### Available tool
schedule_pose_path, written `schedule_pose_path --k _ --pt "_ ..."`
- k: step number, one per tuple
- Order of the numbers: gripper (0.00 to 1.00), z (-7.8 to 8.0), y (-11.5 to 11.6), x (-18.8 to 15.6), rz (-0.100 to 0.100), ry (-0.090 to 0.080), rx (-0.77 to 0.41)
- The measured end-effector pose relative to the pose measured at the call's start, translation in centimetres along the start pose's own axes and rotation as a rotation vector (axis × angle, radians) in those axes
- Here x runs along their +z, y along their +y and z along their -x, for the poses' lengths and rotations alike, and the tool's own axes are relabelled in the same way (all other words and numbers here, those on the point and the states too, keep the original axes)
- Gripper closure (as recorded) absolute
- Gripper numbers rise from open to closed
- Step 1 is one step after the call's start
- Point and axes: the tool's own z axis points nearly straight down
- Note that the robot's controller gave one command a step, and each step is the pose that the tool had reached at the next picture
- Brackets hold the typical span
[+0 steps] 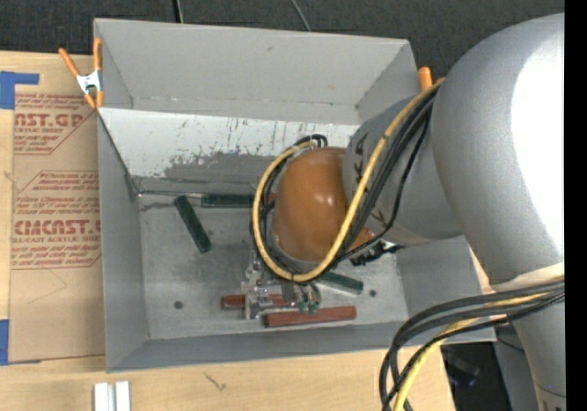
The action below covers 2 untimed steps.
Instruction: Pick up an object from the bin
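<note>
The grey metal bin [119,262] has slanted walls. Its back wall is streaked with dark scrape marks and its floor [183,276] is dull and scuffed. Beyond the rim at 12 o'clock the ground is dark; at 6 o'clock it is pale wood.

On the floor at 9 o'clock lies a dark green stick [193,223], tilted. A second green stick [227,201] lies flat along the foot of the back wall at 11 o'clock.

At 6 o'clock the gripper [268,294] is low over a short red-brown stick [233,302] and a longer red-brown stick [312,315]. Whether it is open or closed, or holds either, cannot be told. A small dark green piece [347,284] lies at 5 o'clock.

The orange cover [307,203], ringed by yellow and black cables [260,212], sits above the gripper. The silver arm [514,152] enters from 3 o'clock.
</note>
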Motion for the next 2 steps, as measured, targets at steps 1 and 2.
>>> schedule_pose_path --k 1,2 --pt "1.00 0.0 0.0 0.0 0.000 0.000 0.000" --pt "1.00 -0.1 -0.4 -2.0 -0.003 0.006 -0.032"
